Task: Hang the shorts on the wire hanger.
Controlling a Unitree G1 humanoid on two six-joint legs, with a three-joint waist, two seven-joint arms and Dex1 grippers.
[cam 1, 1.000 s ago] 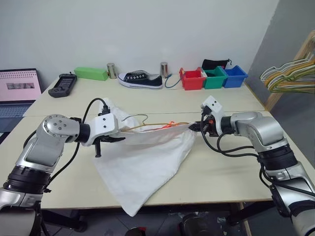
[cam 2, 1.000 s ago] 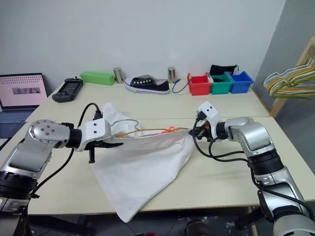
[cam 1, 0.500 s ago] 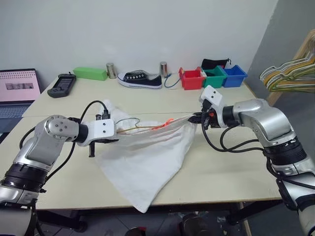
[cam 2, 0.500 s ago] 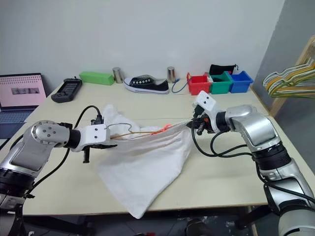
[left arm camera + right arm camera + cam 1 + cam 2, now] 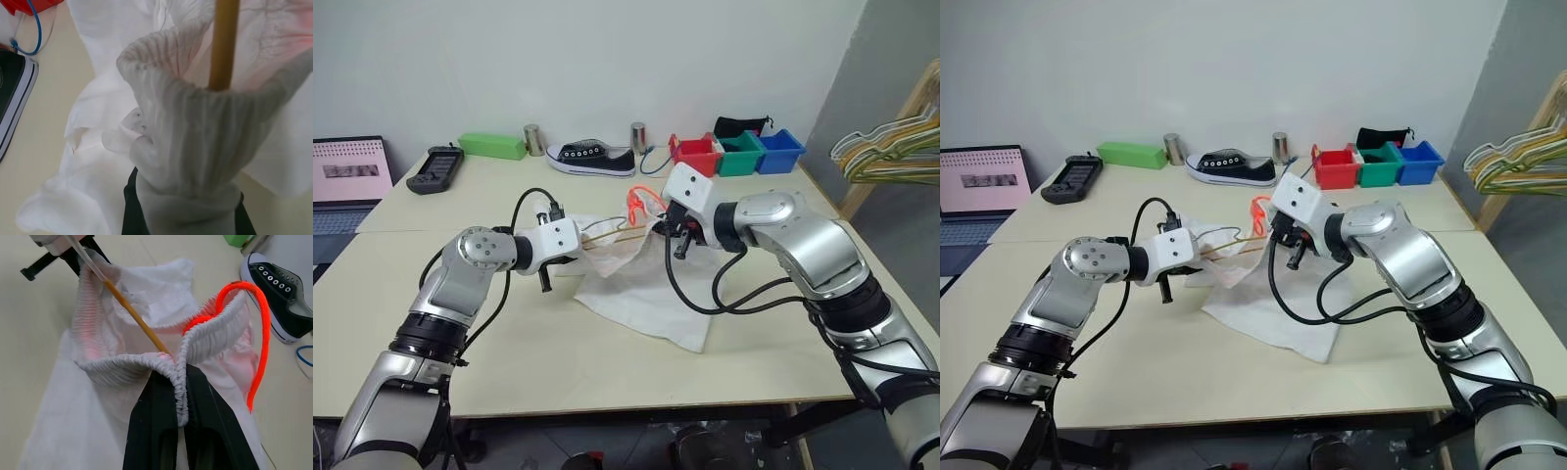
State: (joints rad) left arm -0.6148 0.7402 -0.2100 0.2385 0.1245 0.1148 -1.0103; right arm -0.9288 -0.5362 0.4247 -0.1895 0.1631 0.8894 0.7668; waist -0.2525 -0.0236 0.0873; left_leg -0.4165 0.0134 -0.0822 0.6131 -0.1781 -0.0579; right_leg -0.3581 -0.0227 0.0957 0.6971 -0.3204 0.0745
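The white shorts [image 5: 641, 289] lie bunched on the table between my two grippers, with their gathered waistband [image 5: 127, 367] lifted off it. My left gripper [image 5: 579, 253] is shut on one end of the waistband, the cloth wrapping its fingers [image 5: 131, 210]. My right gripper [image 5: 180, 404] is shut on the other end, close by, beside the orange-red cord [image 5: 257, 328]. The thin golden-tan wire hanger [image 5: 607, 235] runs through the waistband opening, its bar [image 5: 132, 316] reaching from the left gripper toward the right gripper.
Along the table's back edge stand a black sneaker [image 5: 593, 158], two metal cans [image 5: 535, 140], a green box [image 5: 494, 146], and red, green and blue bins [image 5: 736, 154]. A laptop [image 5: 350, 176] and a black controller [image 5: 436, 167] sit far left. A bunch of pale hangers [image 5: 891, 147] hangs at the right.
Both grippers came together toward the table's middle, the right one rising and rolling. The waistband, stretched wide before, is now slack, and the shorts no longer hang over the front edge.
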